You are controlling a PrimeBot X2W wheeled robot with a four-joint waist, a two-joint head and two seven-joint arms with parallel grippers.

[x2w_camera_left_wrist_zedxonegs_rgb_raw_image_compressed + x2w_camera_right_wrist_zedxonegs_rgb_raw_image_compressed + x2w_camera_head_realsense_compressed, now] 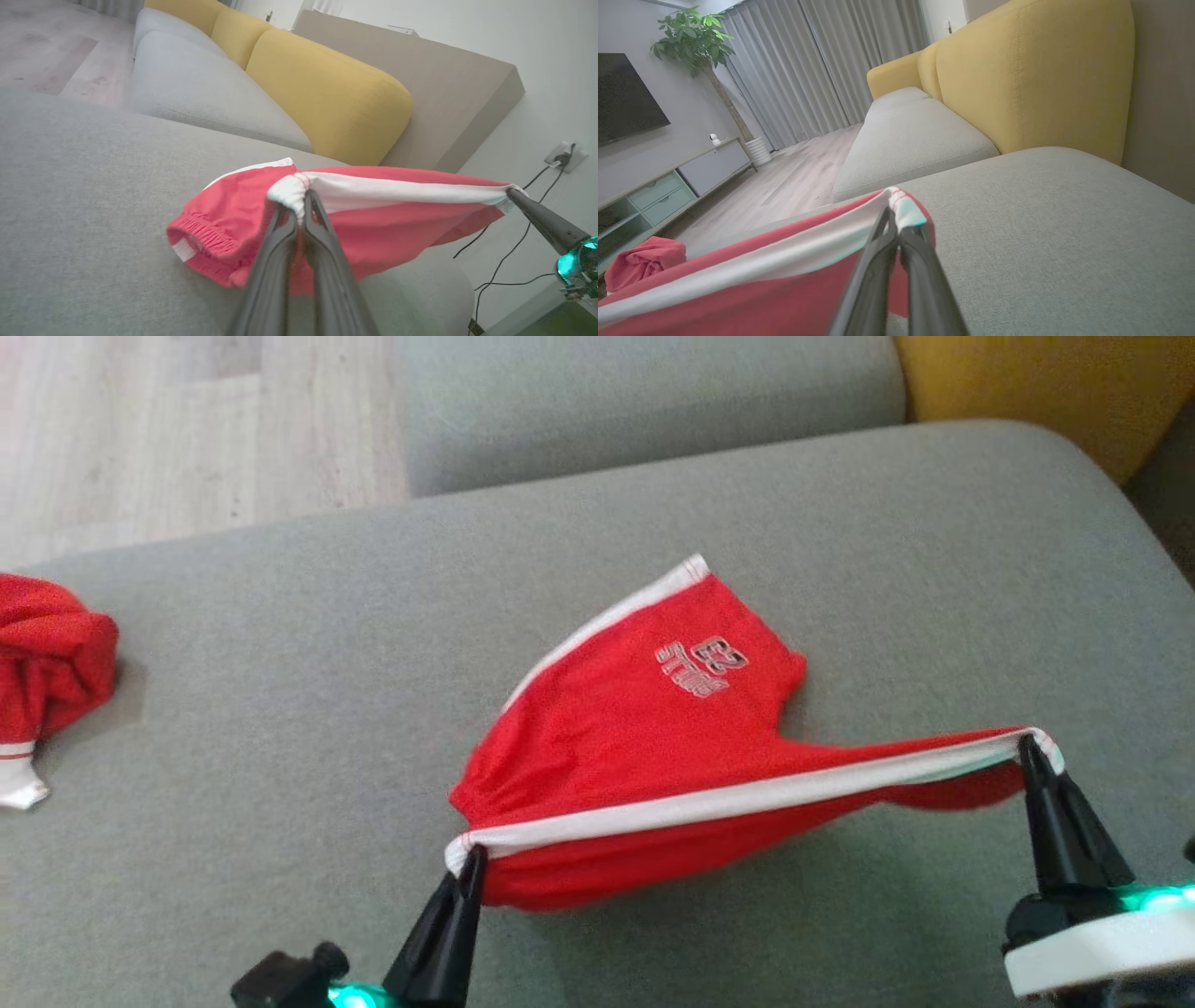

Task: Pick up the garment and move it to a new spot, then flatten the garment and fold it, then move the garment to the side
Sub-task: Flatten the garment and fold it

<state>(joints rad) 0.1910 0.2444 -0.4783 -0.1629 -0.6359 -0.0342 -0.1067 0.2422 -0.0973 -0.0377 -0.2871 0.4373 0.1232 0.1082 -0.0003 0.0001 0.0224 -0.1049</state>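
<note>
- While our left claw (473,859) is pinched tight on one white corner of the red shorts (635,728), our right claw (1029,747) is pinched tight on the other end of the same edge.
- Between the two claws a white band (747,793) runs almost straight, and it looks pulled tight.
- Just under this band, the red cloth hangs in a loose fold, lifted from the grey seat (280,663).
- Beyond the claws, the rest of the shorts lies on the seat, with a small outlined print (702,667) facing up.
- Near the left claw tips, in its wrist view, we see a gathered elastic hem on the side of the shorts.
- Well to the left of the left claw and a little beyond it, the jersey (47,653) lies crumpled on the seat. It is apart from the shorts and no claw touches it.
- At the near end of the jersey a white piece with a thin red stripe sticks out.
- Far beyond the right claw, a yellow backrest (1031,70) stands behind the seat.
</note>
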